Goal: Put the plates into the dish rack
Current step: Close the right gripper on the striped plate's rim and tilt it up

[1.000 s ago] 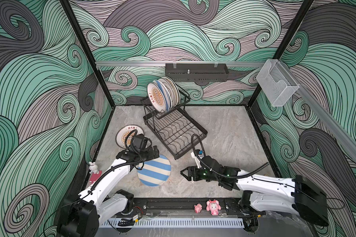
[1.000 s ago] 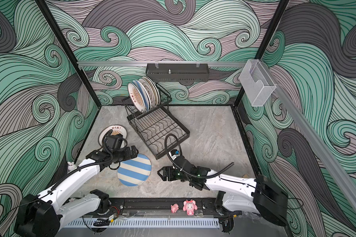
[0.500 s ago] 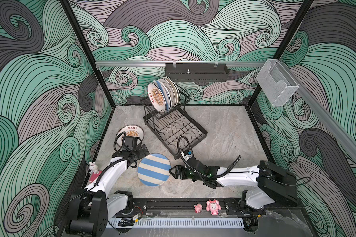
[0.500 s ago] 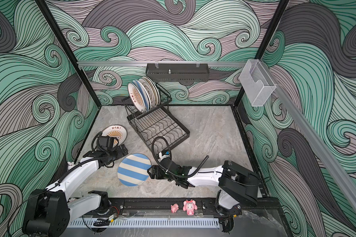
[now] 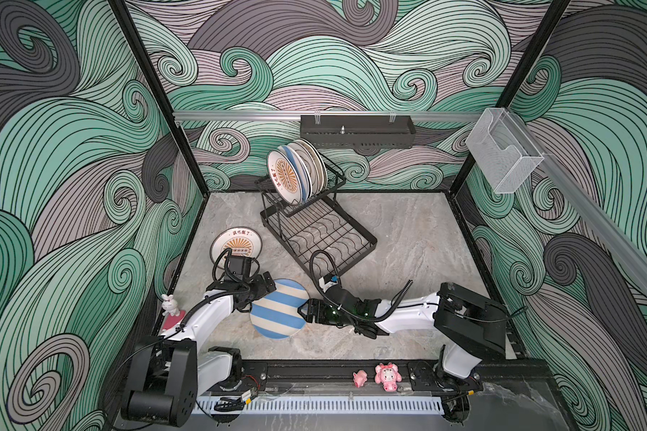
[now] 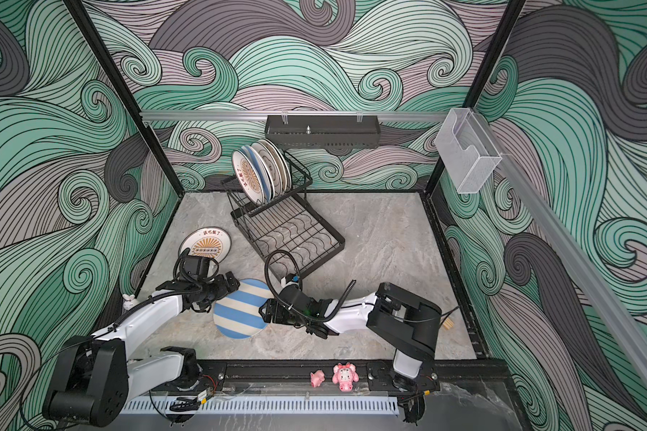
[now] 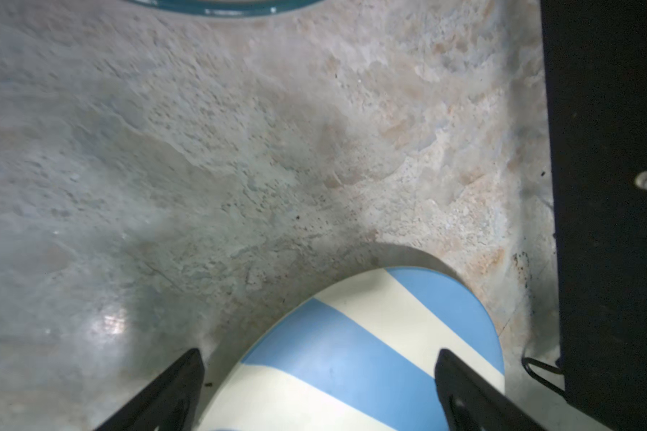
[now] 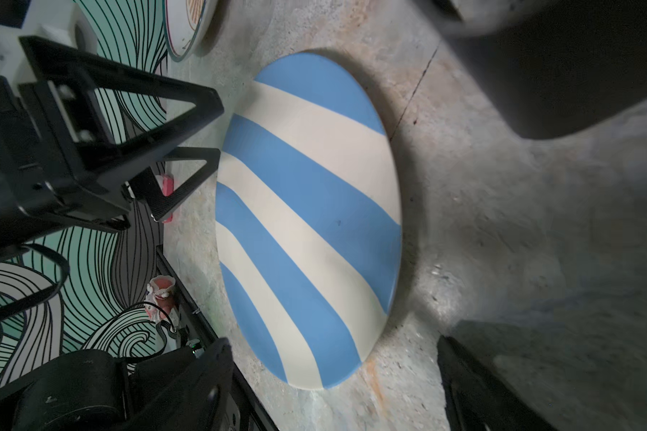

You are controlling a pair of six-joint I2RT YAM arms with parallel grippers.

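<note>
- We see walls (image 5: 333,56) covered on three sides in teal, grey and mauve wave swirls.
- The marbled grey stone floor (image 5: 408,231) shows patches of soft glare.
- Black corner posts (image 5: 157,97) and an aluminium rail (image 5: 240,115) frame the back wall.
- A black perforated shelf (image 5: 357,131) hangs on that rail, and a silver wire-mesh bin (image 5: 503,158) is mounted on the right side.

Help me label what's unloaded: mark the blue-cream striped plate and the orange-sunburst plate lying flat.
Blue-cream striped round ceramic plate (image 5: 279,309): in a top view, centre of its striped face.
Orange-sunburst round ceramic plate lying flat (image 5: 237,244): in a top view, on its sunburst.
</note>
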